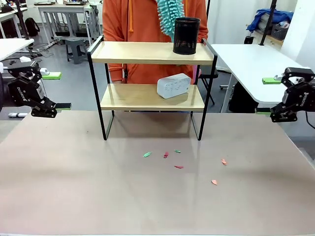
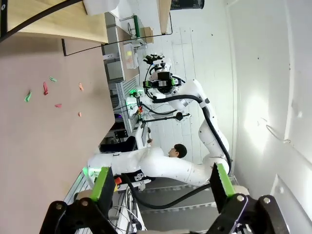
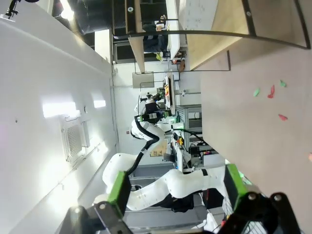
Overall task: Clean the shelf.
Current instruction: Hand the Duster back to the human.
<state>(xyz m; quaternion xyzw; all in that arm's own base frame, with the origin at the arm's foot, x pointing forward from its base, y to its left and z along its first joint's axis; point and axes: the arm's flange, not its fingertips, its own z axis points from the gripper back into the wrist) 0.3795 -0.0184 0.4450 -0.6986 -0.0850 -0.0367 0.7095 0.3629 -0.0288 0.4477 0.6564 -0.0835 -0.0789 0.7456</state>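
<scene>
The shelf (image 1: 147, 53) stands at the middle back of the table, two light wooden boards in a thin black frame. A black mesh cup (image 1: 186, 35) sits on its top board and a white speckled box (image 1: 173, 85) on the lower one. My left gripper (image 1: 45, 111) hovers open off the table's left edge, my right gripper (image 1: 275, 117) open off the right edge, both well away from the shelf. In the left wrist view the open gripper (image 2: 162, 183) has nothing between its green pads (image 2: 102, 183); the shelf (image 2: 53, 22) lies far off. The right wrist view shows the same: open gripper (image 3: 175, 185), shelf (image 3: 219, 29).
Small coloured scraps (image 1: 178, 167) lie scattered on the table (image 1: 74, 187) in front of the shelf. A person in an orange hoodie (image 1: 142, 19) stands behind the shelf holding a teal fluffy duster (image 1: 171, 14). White tables stand farther back on both sides.
</scene>
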